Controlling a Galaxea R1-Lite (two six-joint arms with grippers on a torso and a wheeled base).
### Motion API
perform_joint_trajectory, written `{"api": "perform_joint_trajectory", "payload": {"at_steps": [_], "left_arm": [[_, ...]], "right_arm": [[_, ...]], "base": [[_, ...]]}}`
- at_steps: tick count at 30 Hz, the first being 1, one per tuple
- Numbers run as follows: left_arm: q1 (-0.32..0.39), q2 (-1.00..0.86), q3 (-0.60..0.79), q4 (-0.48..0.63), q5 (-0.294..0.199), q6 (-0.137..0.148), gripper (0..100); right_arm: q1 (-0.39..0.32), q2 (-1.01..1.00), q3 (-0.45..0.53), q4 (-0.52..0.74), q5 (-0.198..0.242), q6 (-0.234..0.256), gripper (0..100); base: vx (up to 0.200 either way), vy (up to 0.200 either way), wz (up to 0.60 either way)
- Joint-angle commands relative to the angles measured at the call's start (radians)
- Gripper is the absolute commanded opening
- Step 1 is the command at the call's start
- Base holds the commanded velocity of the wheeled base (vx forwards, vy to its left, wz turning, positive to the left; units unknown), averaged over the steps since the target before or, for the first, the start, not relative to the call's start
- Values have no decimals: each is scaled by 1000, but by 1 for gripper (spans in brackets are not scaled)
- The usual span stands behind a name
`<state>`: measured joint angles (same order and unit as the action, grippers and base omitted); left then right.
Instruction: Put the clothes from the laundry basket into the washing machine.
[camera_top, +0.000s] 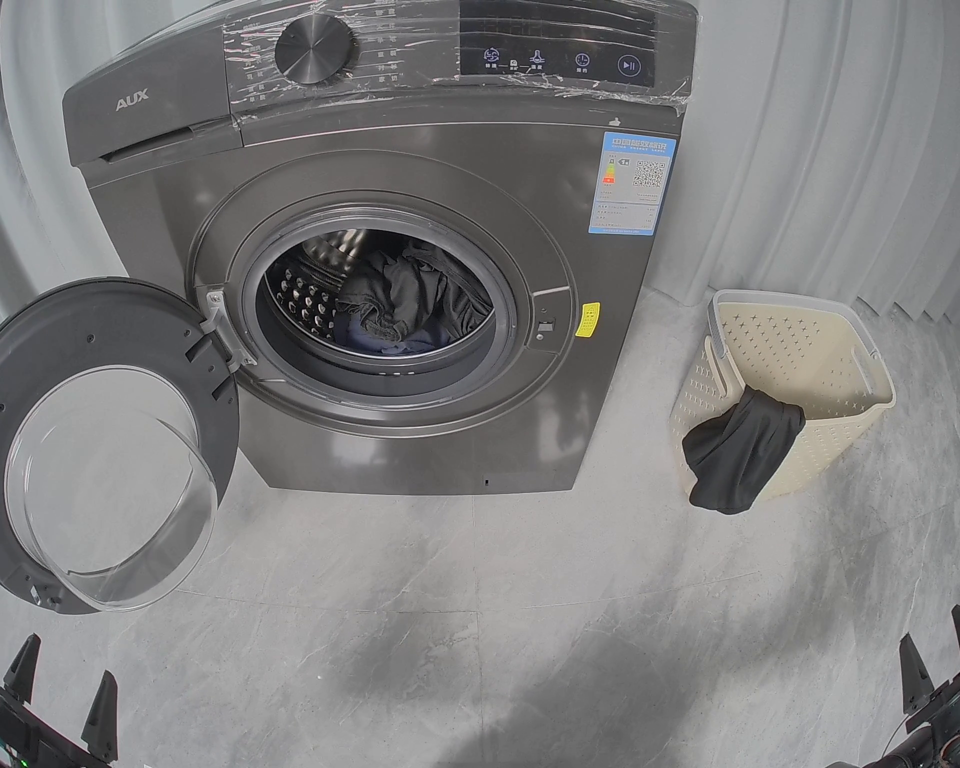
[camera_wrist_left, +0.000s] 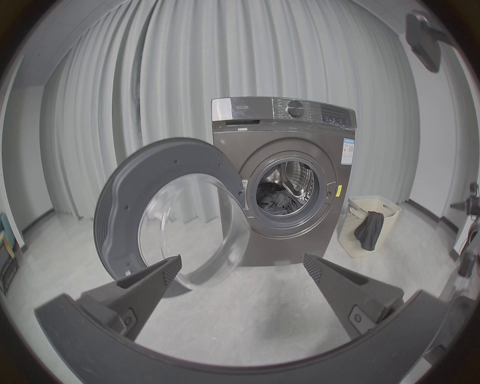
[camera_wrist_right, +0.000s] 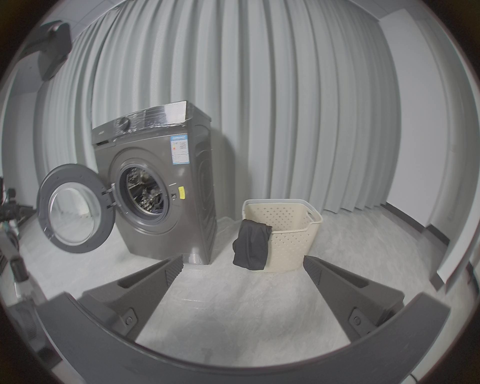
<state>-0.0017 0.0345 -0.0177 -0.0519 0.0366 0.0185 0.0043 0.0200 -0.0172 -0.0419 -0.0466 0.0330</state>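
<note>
One dark, limp garment is left to move. It hangs over the rim of the cream perforated plastic laundry basket, which stands on the floor just to the right of the grey front-loading washing machine. The machine's round glass-windowed door is swung wide to the left, and a heap of dark clothes already lies in the drum.

Both arms hang low and well back from the work. The left gripper has its jaws spread wide with nothing between them, and so does the right gripper.

The step in hand looks to be fetching that last piece, and the right arm is the nearer one. I would bring it down over the fold where the cloth crosses the rim. Pinching there, where the fabric is bunched, gives the fingers something thick to bite. Then lift straight up, so the tail clears the basket wall without tipping the basket.

The garment's long axis runs down the basket's outer wall. Its upper end is hooked over the rim on the side facing me, and its lower end points at the floor.
</note>
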Motion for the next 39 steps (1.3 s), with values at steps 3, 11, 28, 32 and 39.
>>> {"api": "perform_joint_trajectory", "payload": {"at_steps": [3,11,28,32,39], "left_arm": [[-1,-28,15,64,-26,-37,100],[-1,-28,18,52,-20,-52,100],[-1,-28,18,52,-17,-52,100],[-1,-28,18,52,-17,-54,100],[-1,-28,18,52,-20,-57,100]], "right_arm": [[-3,-17,14,48,47,-24,100],[-4,-15,16,48,71,-38,100],[-3,-18,17,45,73,-38,100],[-3,-18,17,45,73,-36,100],[-3,-18,17,45,73,-36,100]], "base": [[0,0,0],[0,-50,0],[0,-200,0],[0,-200,0],[0,-200,0]]}}
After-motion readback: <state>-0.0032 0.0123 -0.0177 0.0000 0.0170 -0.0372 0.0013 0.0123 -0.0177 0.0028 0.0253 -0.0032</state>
